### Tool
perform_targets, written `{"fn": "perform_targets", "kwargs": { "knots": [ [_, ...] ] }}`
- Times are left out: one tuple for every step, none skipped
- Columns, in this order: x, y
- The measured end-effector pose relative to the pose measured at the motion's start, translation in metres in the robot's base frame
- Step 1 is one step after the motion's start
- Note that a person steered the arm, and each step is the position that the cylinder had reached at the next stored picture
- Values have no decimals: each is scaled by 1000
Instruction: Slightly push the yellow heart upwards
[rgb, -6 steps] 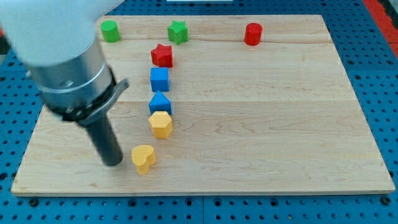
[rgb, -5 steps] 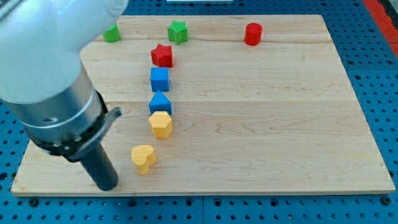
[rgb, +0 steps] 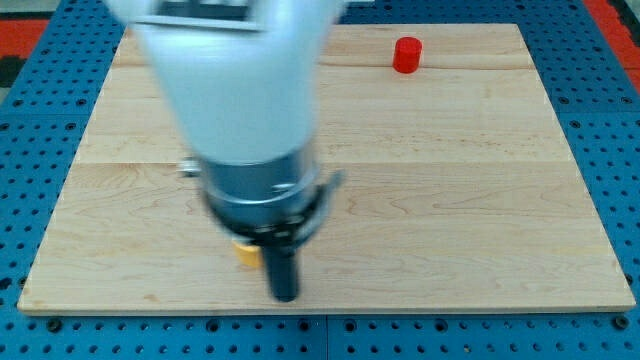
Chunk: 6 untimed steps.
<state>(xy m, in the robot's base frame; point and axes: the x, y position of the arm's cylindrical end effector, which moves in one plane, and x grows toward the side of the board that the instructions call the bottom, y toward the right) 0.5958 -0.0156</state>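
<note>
My tip (rgb: 285, 296) near view's bottom edge of wooden surface (rgb: 480, 200); tool is plain rod, nothing held. Sliver of yellow heart (rgb: 245, 252) peeks just upper-left of tip, contact unclear. Red cylinder (rgb: 406, 54) well apart at top. Arm hides other blocks.

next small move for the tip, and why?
Probably a short push toward the view's top. My tip sits near the board's bottom edge, just below-right of the yellow sliver showing under the arm, likely the heart; the rest is hidden.
</note>
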Motion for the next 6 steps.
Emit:
{"fn": "perform_targets", "kwargs": {
  "knots": [
    [-27, 52],
    [-27, 52],
    [-27, 52],
    [-32, 73],
    [-32, 119],
    [-39, 146]
  ]
}}
